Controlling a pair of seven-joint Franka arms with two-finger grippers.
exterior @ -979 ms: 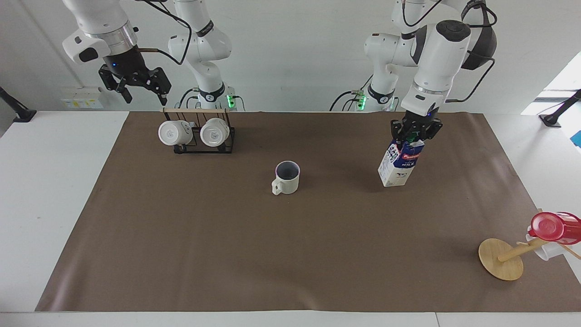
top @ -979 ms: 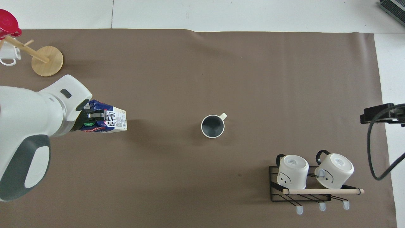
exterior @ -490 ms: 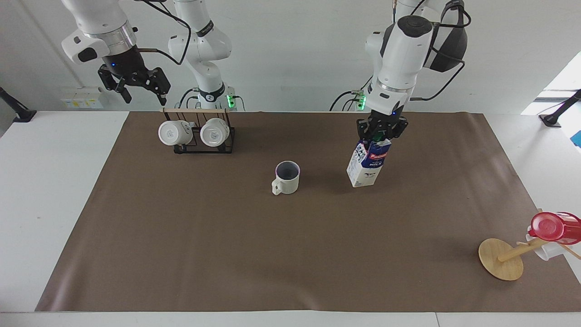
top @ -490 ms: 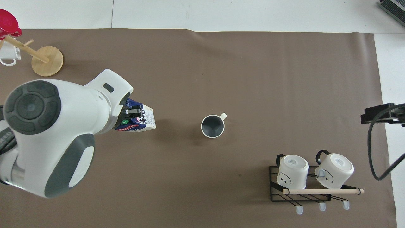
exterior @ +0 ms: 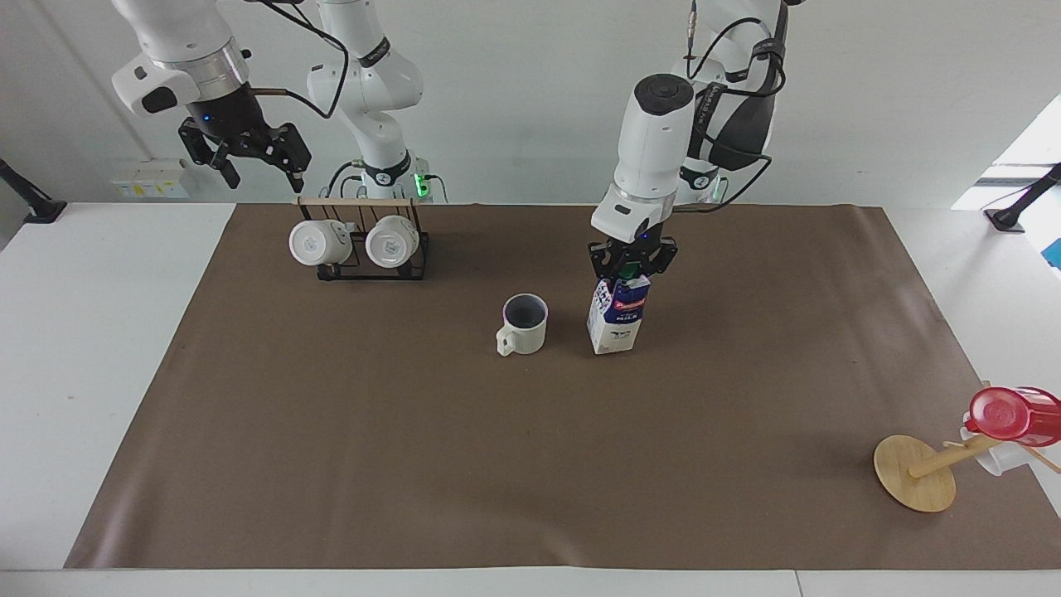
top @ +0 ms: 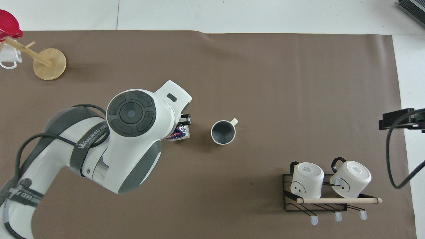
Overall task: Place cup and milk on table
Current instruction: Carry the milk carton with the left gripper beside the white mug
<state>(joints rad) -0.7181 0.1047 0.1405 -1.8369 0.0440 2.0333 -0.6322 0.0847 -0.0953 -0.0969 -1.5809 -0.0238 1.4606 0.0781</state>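
Observation:
The white cup [exterior: 526,325] stands upright on the brown mat [exterior: 414,464] near the table's middle; it also shows in the overhead view [top: 223,132]. My left gripper [exterior: 632,270] is shut on the top of the blue and white milk carton [exterior: 617,319], which is upright right beside the cup, toward the left arm's end. The carton's base is at or just above the mat; I cannot tell which. From overhead the left arm hides most of the carton [top: 181,133]. My right gripper [exterior: 249,156] is open and empty, raised off to the side of the mug rack.
A black wire rack [exterior: 373,264] with two white mugs stands near the robots at the right arm's end. A wooden mug stand [exterior: 916,474] with a red cup [exterior: 1011,413] lies at the mat's corner far from the robots, at the left arm's end.
My left gripper has carried the milk carton sideways toward the cup and lowered it, turning it upright. The cup and the right arm have not moved.

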